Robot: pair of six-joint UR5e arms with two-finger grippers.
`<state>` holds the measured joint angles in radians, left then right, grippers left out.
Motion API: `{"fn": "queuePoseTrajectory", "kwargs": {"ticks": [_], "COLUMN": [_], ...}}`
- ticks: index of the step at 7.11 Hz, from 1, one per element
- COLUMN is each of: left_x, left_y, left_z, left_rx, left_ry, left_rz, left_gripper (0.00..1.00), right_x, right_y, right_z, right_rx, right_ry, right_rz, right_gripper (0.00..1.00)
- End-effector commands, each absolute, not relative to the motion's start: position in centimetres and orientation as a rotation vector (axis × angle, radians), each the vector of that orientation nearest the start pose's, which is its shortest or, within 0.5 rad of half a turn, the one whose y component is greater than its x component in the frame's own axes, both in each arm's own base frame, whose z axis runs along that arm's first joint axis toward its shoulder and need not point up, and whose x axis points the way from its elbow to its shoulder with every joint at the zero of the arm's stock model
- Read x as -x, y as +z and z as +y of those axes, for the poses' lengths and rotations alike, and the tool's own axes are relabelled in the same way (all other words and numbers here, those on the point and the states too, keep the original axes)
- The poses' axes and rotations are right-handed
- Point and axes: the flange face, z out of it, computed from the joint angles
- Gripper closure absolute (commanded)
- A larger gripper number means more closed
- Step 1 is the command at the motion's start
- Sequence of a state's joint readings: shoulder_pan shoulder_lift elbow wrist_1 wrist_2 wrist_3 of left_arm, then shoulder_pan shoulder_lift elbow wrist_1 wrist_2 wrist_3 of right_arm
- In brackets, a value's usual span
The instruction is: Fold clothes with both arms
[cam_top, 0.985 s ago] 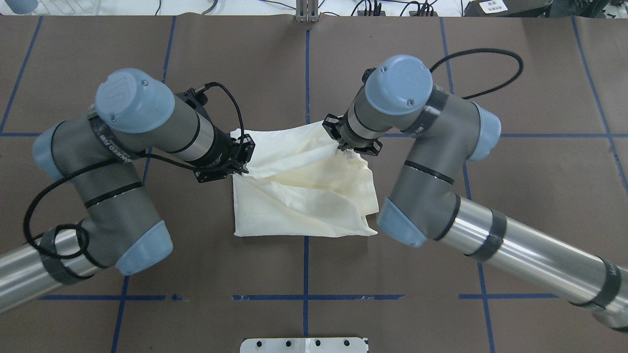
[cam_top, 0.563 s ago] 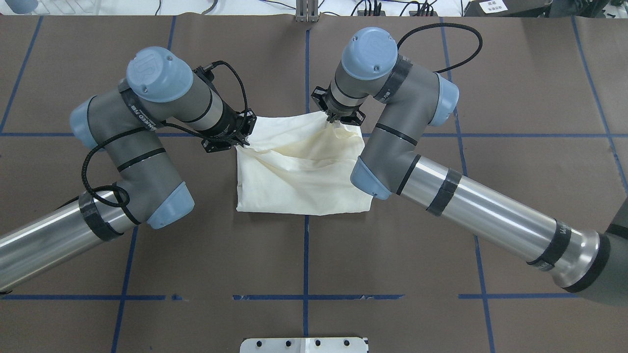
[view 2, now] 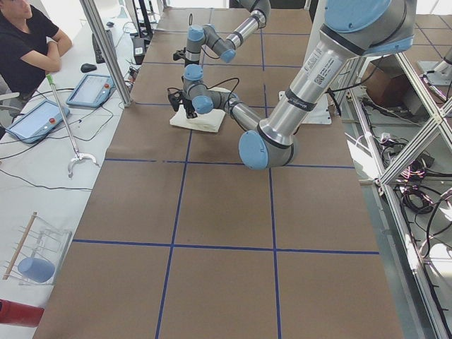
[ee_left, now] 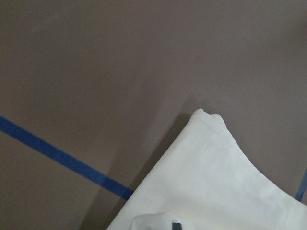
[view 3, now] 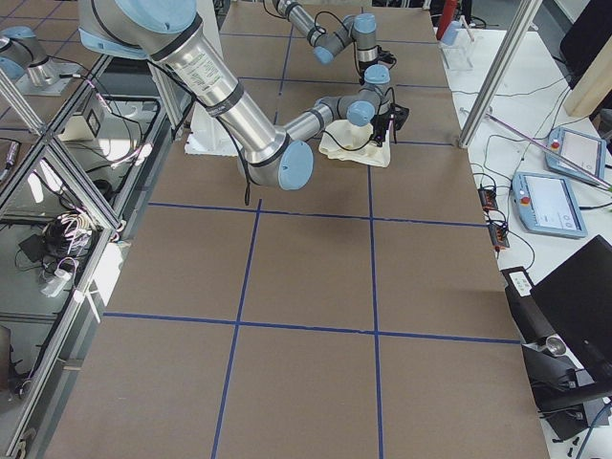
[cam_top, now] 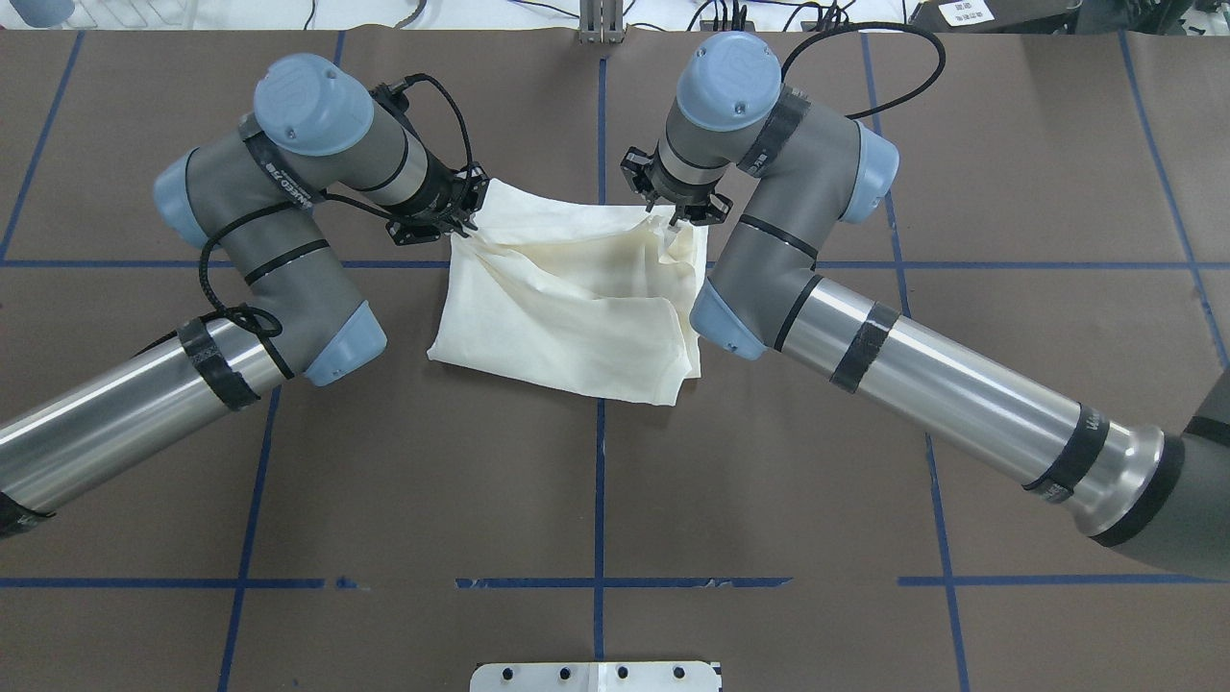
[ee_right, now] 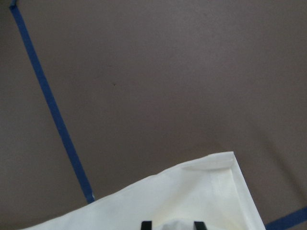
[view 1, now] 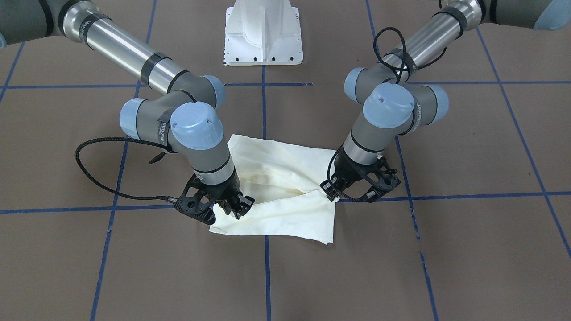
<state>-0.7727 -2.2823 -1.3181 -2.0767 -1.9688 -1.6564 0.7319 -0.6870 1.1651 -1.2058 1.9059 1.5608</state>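
The cream cloth lies partly folded on the brown table, with no print showing. My left gripper [cam_top: 463,217] is shut on its far left corner. My right gripper [cam_top: 673,217] is opening at its far right corner. In the front-facing view the cloth [view 1: 285,178] sits between the left gripper [view 1: 333,191] and the right gripper [view 1: 233,208], both low at the cloth. The left wrist view shows a cloth corner [ee_left: 216,182] over the table. The right wrist view shows cloth [ee_right: 192,196] bunched between my fingertips [ee_right: 146,224].
The white pedestal base [view 1: 263,35] stands at the robot's side of the table, and its plate [cam_top: 596,676] shows at the overhead view's bottom. Blue tape lines [cam_top: 600,481] grid the table. An operator [view 2: 28,35] sits beyond the far edge, next to tablets [view 2: 92,90].
Both grippers have moved toward the table's far side, the left still holding the cloth's edge and the right now opening. The cloth has shifted with them and its near edge now lies slanted.
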Motion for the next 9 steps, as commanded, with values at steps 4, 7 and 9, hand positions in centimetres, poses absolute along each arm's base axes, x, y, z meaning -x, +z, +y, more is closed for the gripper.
{"fn": "queuePoseTrajectory", "kwargs": {"ticks": [4, 7, 9], "left_x": [-39.0, -37.4, -37.3], "left_y": [26.5, 26.7, 27.1], "left_z": [-67.1, -64.5, -64.5], "left_rx": [0.079, 0.035, 0.038], "left_ry": [-0.564, -0.485, -0.487], "left_rz": [1.112, 1.141, 1.138], "left_gripper": [0.0, 0.0, 0.0], "right_x": [51.3, 53.1, 57.4], "right_y": [22.9, 22.3, 23.1], "right_z": [-63.3, -58.1, -54.0], "right_rx": [-0.022, 0.0, 0.033], "right_ry": [0.388, 0.284, 0.234], "right_rz": [-0.929, -0.87, -0.856], "right_gripper": [0.0, 0.0, 0.0]}}
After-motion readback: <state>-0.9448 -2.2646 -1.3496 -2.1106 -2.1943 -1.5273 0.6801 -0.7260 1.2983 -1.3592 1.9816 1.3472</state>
